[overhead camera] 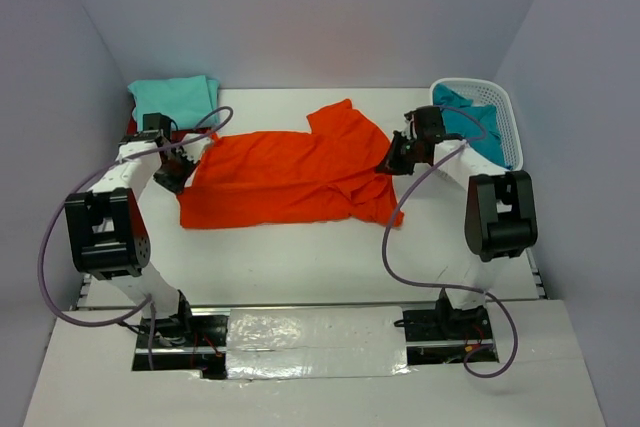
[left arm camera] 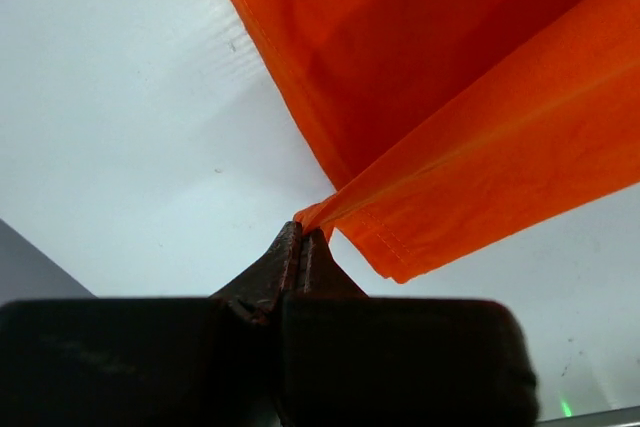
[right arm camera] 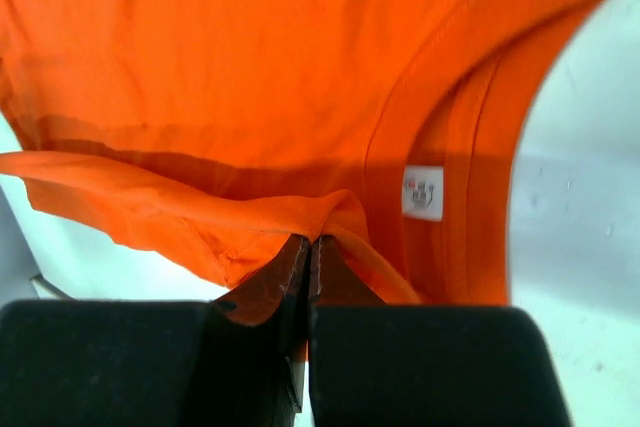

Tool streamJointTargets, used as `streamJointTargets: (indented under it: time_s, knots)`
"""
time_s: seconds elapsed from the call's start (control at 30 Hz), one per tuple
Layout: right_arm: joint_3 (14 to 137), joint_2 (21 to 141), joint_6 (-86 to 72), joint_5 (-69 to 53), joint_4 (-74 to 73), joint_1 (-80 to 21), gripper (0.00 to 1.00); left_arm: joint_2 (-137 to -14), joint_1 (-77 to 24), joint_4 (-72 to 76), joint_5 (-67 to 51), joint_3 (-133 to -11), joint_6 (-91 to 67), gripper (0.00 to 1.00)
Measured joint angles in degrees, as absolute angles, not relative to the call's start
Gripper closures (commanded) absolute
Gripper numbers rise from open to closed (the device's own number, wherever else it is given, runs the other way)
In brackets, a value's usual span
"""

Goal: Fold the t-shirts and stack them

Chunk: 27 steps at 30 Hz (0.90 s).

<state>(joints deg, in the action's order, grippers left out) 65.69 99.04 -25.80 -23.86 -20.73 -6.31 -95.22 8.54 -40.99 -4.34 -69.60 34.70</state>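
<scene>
No text readable anywhere. One label only: small white neck tag (right arm camera: 422, 192), sewn inside ribbed collar of orange t-shirt (right arm camera: 230, 67), at 3 o'clock from centre of right wrist view. Dark print on tag, a few short marks, too blurred to make out. No brand, size or number can be told.

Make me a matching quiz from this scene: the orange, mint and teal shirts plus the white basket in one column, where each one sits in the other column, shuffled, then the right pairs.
1. orange shirt
2. mint shirt
3. teal shirt
4. white basket

A. far right corner
B. spread across the middle
C. far left corner
D. inside the basket

Pairs: 1-B, 2-C, 3-D, 4-A
</scene>
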Motion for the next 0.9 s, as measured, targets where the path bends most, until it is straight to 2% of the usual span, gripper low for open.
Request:
streamJointTargets:
  time_s: [0.1, 0.13, 0.17, 0.2, 0.23, 0.27, 0.33, 0.4, 0.57, 0.6, 0.63, 0.77, 0.9]
  knots:
    - [68.8, 101.8, -23.9, -23.8, -21.5, -6.2, 0.99, -96.5, 8.6, -40.0, -4.4, -69.7, 33.6, 1.00]
    - [69.5, 102.4, -23.4, -23.8, -21.9, -6.2, 0.95, -97.0, 8.6, -39.8, -4.4, -69.7, 33.0, 0.94]
    - [70.3, 103.0, -22.8, -23.8, -22.3, -6.2, 0.78, -97.5, 8.5, -39.6, -4.4, -69.7, 32.7, 0.87]
    - [71.3, 103.7, -22.2, -23.8, -22.9, -6.2, 0.68, -98.2, 8.5, -39.5, -4.4, -69.7, 32.5, 0.80]
    - [72.1, 104.4, -22.0, -23.8, -23.2, -6.2, 0.60, -98.7, 8.5, -39.5, -4.4, -69.8, 32.2, 0.67]
    - [73.2, 105.2, -21.3, -23.7, -23.7, -6.2, 0.47, -99.4, 8.5, -39.6, -4.4, -70.1, 31.6, 0.62]
    - [76.1, 107.0, -20.3, -23.0, -25.5, -6.2, 0.40, -101.4, 8.6, -40.5, -4.3, -72.0, 29.8, 0.55]
    - [79.8, 108.4, -19.6, -21.6, -27.9, -6.2, 0.31, -103.9, 9.4, -41.9, -4.6, -76.0, 27.4, 0.54]
    - [79.0, 102.6, -19.4, -16.8, -30.9, -6.2, 0.27, -104.6, 16.4, -41.8, -9.7, -82.0, 20.7, 0.46]
    - [76.4, 99.4, -19.7, -15.9, -30.9, -6.2, 0.27, -103.5, 17.8, -41.5, -10.3, -81.0, 19.7, 0.44]
    - [74.0, 96.3, -20.1, -15.2, -31.6, -6.2, 0.26, -102.3, 18.8, -41.8, -11.0, -79.5, 19.1, 0.39]
    - [61.9, 86.1, -21.7, -14.9, -31.6, -6.2, 0.26, -99.1, 18.0, -43.4, -13.8, -71.5, 17.6, 0.36]
    - [52.4, 87.2, -23.4, -16.4, -30.7, -6.3, 0.24, -101.9, 16.0, -45.0, -14.4, -68.5, 17.6, 0.34]
